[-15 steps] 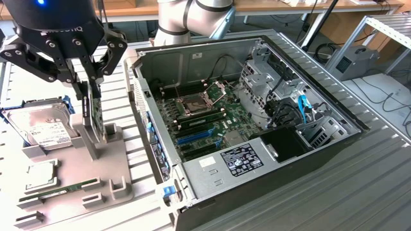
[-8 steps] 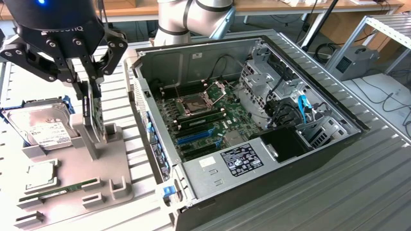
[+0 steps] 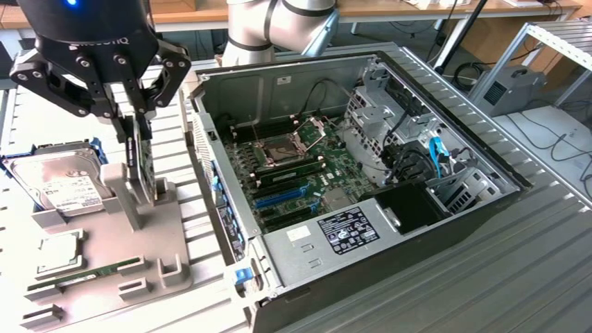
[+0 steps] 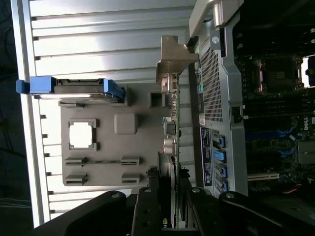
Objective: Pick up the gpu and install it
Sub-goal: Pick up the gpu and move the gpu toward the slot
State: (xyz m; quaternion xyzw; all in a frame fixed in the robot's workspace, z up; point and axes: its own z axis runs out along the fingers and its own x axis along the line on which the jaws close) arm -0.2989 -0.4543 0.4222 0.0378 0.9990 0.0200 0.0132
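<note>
Gpu (image 3: 141, 173) held upright above holder tray (image 3: 111, 243), exterior view's left of computer case (image 3: 277, 274).

An open computer case (image 3: 277, 83) (image 4: 211, 73) lies on its side on the ribbed metal worktop (image 3: 518, 270) (image 4: 98, 39), at the exterior view's right. Inside it is a green motherboard (image 3: 310, 170) (image 4: 275, 113) with a processor socket (image 3: 276, 149), blue slots (image 3: 277, 199) nearer, and a blue cable (image 3: 434, 156) toward the right. A grey power supply (image 3: 347, 232) with a black label sits in the near part.

Just beside the case, at the exterior view's left, lies a grey holder (image 3: 111, 257) (image 4: 110, 145). It carries a hard drive (image 3: 60, 184) (image 4: 74, 88) with a white label at its far end, a square processor chip (image 3: 55, 251) (image 4: 81, 134) nearer, and a long narrow RAM stick (image 3: 88, 272) (image 4: 101, 161) nearest. A grey box (image 3: 504, 87) stands far right.
</note>
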